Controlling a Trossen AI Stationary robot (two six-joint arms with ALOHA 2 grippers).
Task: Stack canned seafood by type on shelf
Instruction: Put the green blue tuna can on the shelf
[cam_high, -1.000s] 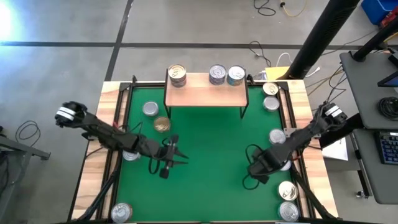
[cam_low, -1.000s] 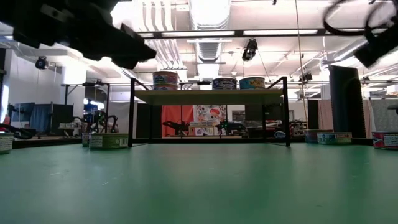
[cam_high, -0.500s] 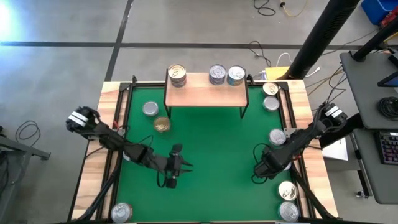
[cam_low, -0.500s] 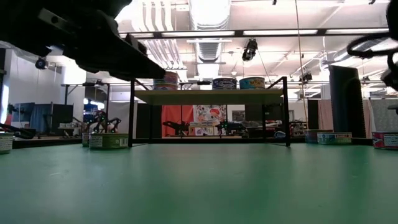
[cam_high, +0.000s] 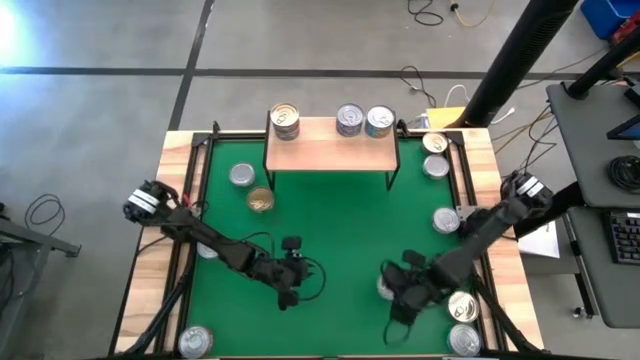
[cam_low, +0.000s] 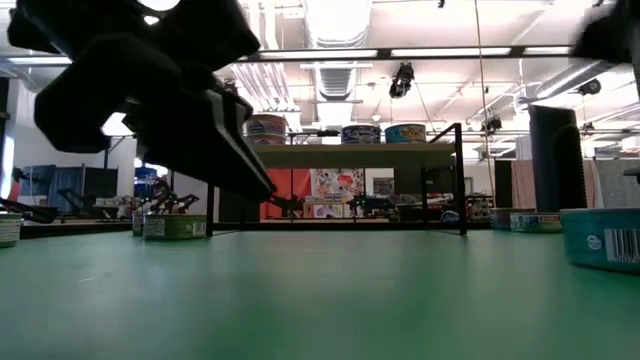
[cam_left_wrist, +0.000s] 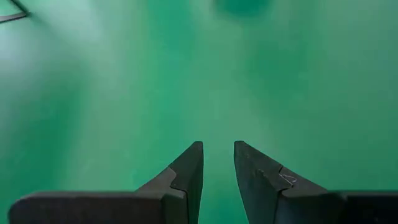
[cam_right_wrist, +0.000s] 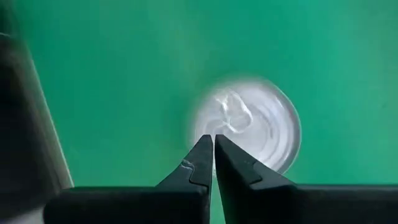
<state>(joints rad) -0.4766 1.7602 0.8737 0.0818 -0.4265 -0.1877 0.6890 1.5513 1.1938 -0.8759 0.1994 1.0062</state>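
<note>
Three cans (cam_high: 350, 119) stand on the shelf (cam_high: 330, 150) at the table's far side, and other cans sit on the green mat along both sides. One silver-topped can (cam_high: 384, 288) with teal sides (cam_low: 603, 237) stands on the mat right of the middle, toward the near edge. My right gripper (cam_right_wrist: 213, 138) is shut, its fingertips over this can's top (cam_right_wrist: 261, 124); in the high view it (cam_high: 398, 294) sits just right of the can. My left gripper (cam_left_wrist: 217, 144) is open by a narrow gap with nothing between its fingers, slanting down over bare mat (cam_high: 298, 288). My right gripper points steeply down with its shut fingertips (cam_right_wrist: 205, 146) over the near part of the can's silver top (cam_right_wrist: 230, 118). I cannot tell whether they touch it. The can stands upright on the mat.
Loose cans sit at the left (cam_high: 241, 176) (cam_high: 260, 201), the near left corner (cam_high: 195, 342), along the right edge (cam_high: 446, 219) (cam_high: 435, 166) and the near right (cam_high: 462, 306). Bare mat (cam_high: 330, 230) lies between the shelf and both grippers. A wooden border frames the table.
My left gripper has gone toward the near right, sunk and tipped further down. My right gripper has swung from the right edge toward the near middle and turned. A silver-topped can that did not show before now stands there; it has come into the low view at the right.
</note>
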